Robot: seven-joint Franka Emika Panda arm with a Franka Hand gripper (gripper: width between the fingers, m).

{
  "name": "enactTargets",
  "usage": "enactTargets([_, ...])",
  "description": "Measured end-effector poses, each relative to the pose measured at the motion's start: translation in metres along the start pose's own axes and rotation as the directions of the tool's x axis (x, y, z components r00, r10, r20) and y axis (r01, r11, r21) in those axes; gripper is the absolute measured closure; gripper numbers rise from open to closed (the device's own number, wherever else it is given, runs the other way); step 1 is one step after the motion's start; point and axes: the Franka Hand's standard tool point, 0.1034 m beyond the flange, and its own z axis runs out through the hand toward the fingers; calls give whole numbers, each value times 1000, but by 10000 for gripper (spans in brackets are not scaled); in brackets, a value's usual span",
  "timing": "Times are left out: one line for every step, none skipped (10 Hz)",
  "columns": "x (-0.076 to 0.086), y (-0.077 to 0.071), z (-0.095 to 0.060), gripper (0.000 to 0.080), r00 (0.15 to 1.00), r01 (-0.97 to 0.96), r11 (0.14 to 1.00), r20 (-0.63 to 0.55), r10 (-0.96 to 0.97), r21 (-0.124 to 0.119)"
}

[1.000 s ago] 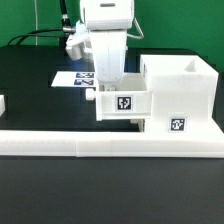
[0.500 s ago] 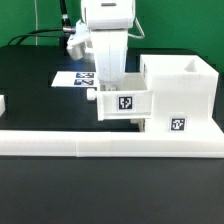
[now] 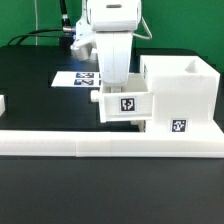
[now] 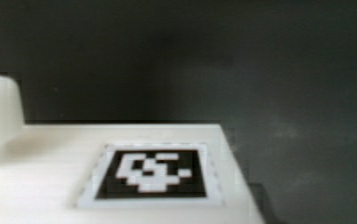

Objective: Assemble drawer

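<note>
The large white casing stands at the exterior view's right, with a tag on its lower front. A smaller white slide-in box with a tag on its front hangs against the casing's left side, clear of the table. My gripper reaches straight down into this box and grips its wall; the fingertips are hidden behind the wall. The wrist view shows only a white tagged surface over the dark table, and I cannot tell which part it belongs to. No fingers show there.
The long low white L-shaped rail runs along the front. The marker board lies behind the arm at the exterior view's left. A small white piece sits at the left edge. Cables trail at the back left.
My gripper and the small box have shifted a little toward the exterior view's right, closer into the casing. The casing has also shifted very slightly to the right. Nothing else has moved.
</note>
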Motion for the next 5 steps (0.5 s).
enactTargets([-1, 0, 0, 755, 1000, -2, 1000, 0, 2, 0])
enactTargets([-1, 0, 0, 755, 1000, -2, 1000, 0, 2, -1])
enactTargets([-1, 0, 0, 755, 1000, -2, 1000, 0, 2, -1])
enactTargets([-1, 0, 0, 698, 1000, -2, 1000, 0, 2, -1])
enactTargets([-1, 1, -1, 698, 1000, -2, 1000, 0, 2, -2])
